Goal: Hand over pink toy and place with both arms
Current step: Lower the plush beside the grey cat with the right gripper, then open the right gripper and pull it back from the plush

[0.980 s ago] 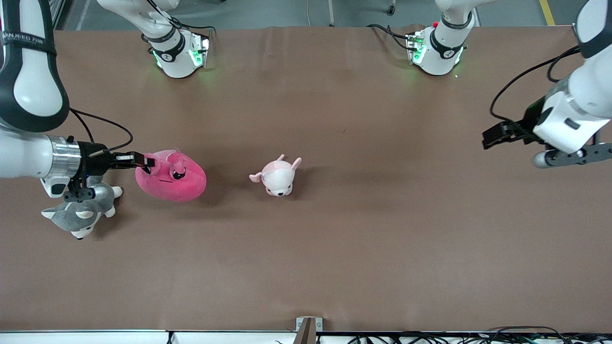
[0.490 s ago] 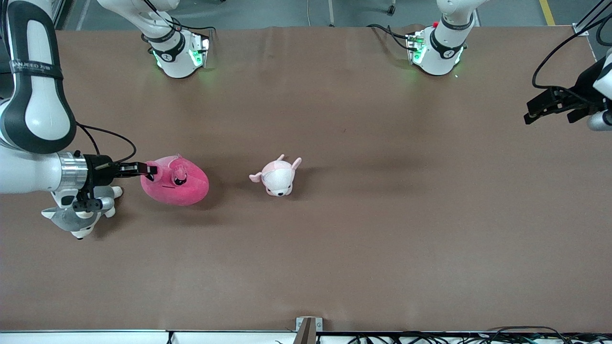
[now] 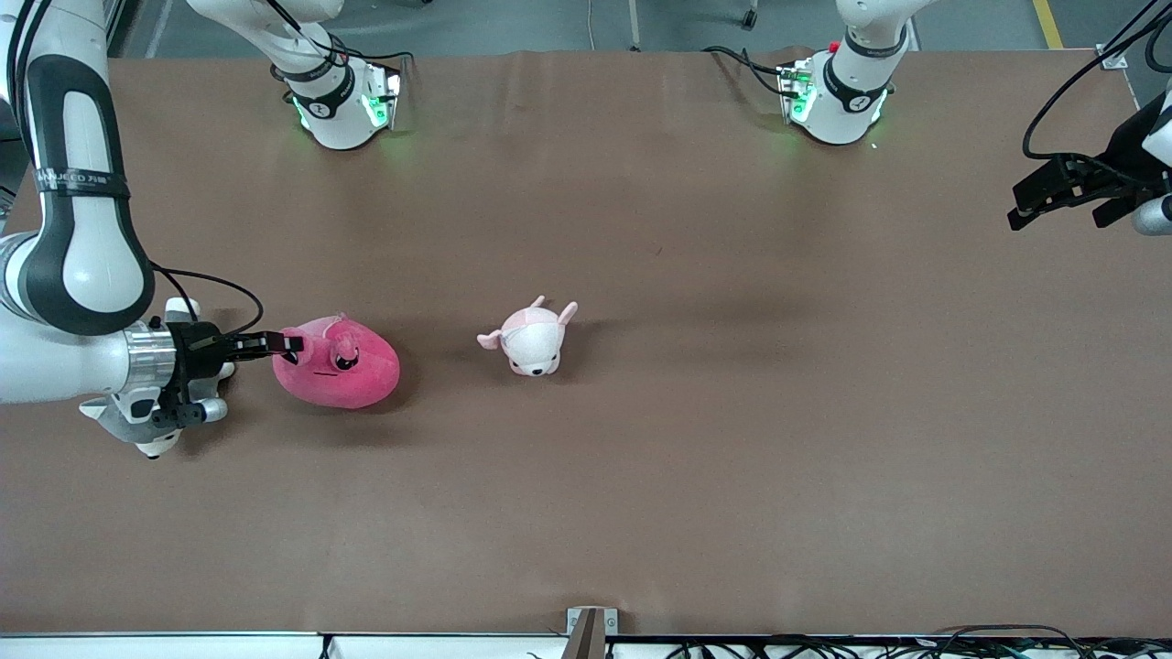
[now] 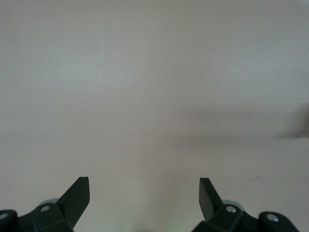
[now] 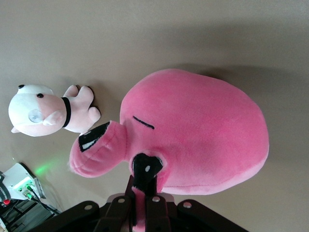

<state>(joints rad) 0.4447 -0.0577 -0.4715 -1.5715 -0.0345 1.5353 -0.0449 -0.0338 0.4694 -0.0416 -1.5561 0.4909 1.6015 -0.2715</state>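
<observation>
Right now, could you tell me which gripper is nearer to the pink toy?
The right. The right gripper is shut on the pink toy; the left gripper waits open over the left arm's end of the table.

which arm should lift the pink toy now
Right. The right gripper is already shut on the pink toy, pinching its plush. The left gripper hangs open over the left arm's end of the table, holding nothing.

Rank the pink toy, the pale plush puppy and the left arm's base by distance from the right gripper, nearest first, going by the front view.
1. The pink toy: pinched in the right gripper, toward the right arm's end of the table.
2. The pale plush puppy: mid-table, beside the pink toy.
3. The left arm's base: at the table's edge, farthest from the front camera.
</observation>
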